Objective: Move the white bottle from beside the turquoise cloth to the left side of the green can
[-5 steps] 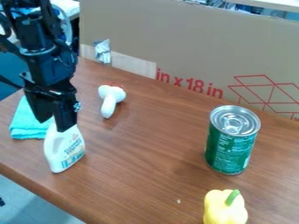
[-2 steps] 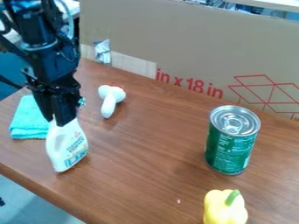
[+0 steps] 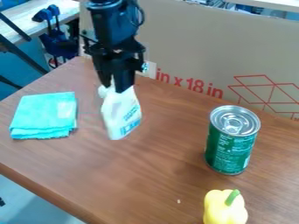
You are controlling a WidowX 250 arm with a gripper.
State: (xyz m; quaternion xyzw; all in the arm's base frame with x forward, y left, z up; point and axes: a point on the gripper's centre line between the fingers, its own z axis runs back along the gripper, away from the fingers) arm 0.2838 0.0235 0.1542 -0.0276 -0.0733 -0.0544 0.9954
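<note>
Gripper (image 3: 114, 89) clamps white bottle (image 3: 121, 116) between slightly parted fingers.

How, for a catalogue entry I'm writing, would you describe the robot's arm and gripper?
The arm is black, with a rounded, glossy upper section and a thin dark cable looping beside it. The gripper is black too, with two blocky fingers and a small pale-teal patch at one side.

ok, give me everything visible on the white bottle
White bottle, smooth and plastic-looking, narrow at the top and broader below. Printing on its front, a blue block low down. Leans slightly, base toward the camera's lower right. The gripper has its jaws closed on the top, hiding the neck and any cap. It's right of the folded teal cloth in view, not touching it. Can't tell if the base clears the table.
</note>
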